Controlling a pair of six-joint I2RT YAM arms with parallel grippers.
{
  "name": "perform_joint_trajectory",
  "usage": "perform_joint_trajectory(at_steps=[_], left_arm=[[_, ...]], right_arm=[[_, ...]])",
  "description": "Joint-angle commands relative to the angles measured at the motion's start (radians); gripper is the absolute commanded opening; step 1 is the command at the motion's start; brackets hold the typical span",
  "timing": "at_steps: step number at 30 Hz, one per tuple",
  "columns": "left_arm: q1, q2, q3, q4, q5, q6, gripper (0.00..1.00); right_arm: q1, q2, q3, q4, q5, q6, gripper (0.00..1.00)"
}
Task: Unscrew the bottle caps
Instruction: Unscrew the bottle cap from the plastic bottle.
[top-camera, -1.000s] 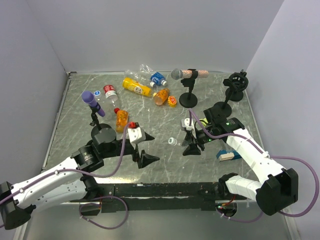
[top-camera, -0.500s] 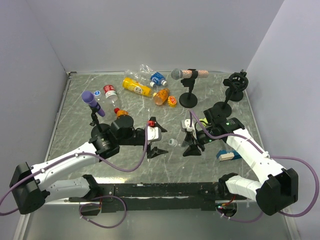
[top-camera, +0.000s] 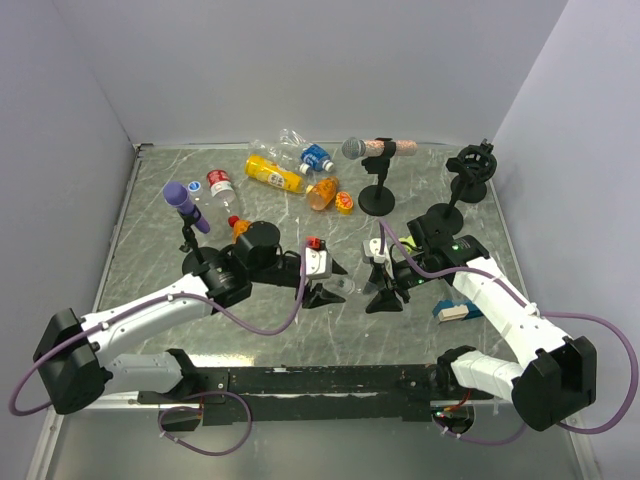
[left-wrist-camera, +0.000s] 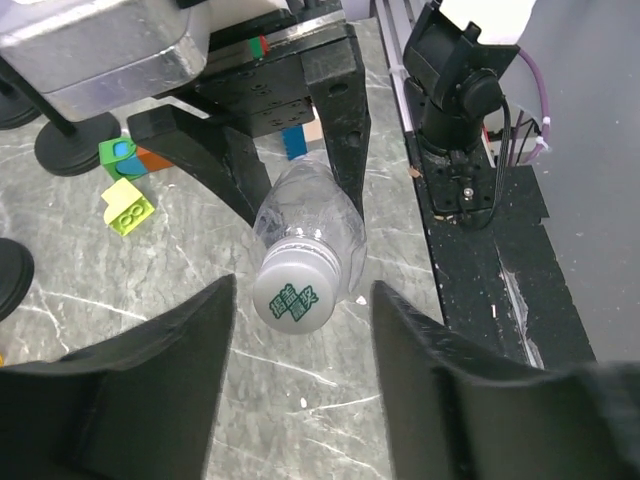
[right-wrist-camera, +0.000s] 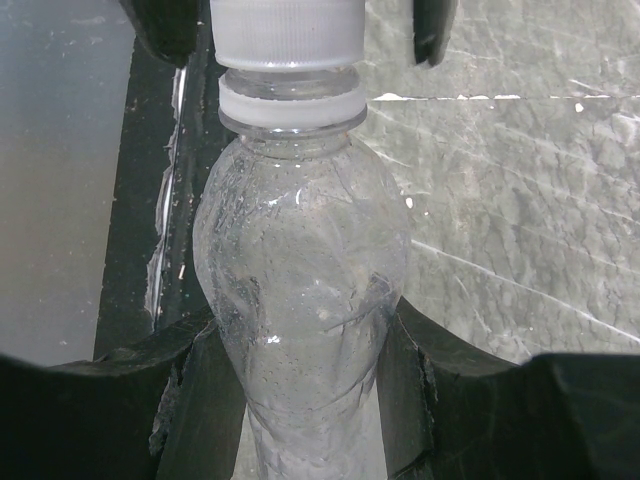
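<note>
My right gripper (right-wrist-camera: 300, 400) is shut on a clear, label-free bottle (right-wrist-camera: 300, 290), its fingers (left-wrist-camera: 340, 110) clamping the body. The bottle lies level well above the table, neck pointing left toward my other arm. Its white cap (left-wrist-camera: 295, 295), printed with green characters, sits on the neck; the same cap (right-wrist-camera: 288, 30) shows at the top of the right wrist view. My left gripper (left-wrist-camera: 305, 345) is open, its fingers (left-wrist-camera: 150, 390) flanking the cap with a gap on each side. From above, both grippers meet at mid-table around the cap (top-camera: 347, 285).
More bottles lie at the back: a yellow one (top-camera: 272, 175), a red-capped one (top-camera: 220, 185), a blue-labelled one (top-camera: 315, 158) and stubby orange ones (top-camera: 322, 192). A purple-headed microphone (top-camera: 185, 207) and a grey-headed microphone (top-camera: 365, 150) stand on black bases. A yellow-green block (left-wrist-camera: 128, 205) lies nearby.
My left arm swung right to the held bottle's cap, and its jaws narrowed from wide open around the cap. The right arm and bottle stayed put.
</note>
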Motion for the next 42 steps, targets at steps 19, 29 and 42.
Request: perform_joint_trajectory(at_steps=[19,29,42], left_arm=[[0.002,0.004,0.015,0.146,-0.05,-0.559,0.01],[-0.01,0.02,0.189,-0.28,-0.326,-1.214,0.01],[-0.008,-0.023,0.203,-0.335,-0.462,-1.244,0.01]], right_arm=[[-0.005,0.003,0.009,0.01,-0.036,-0.018,0.17],[-0.005,0.031,0.026,-0.001,-0.033,-0.02,0.17],[-0.005,0.028,0.018,0.012,-0.019,-0.008,0.17]])
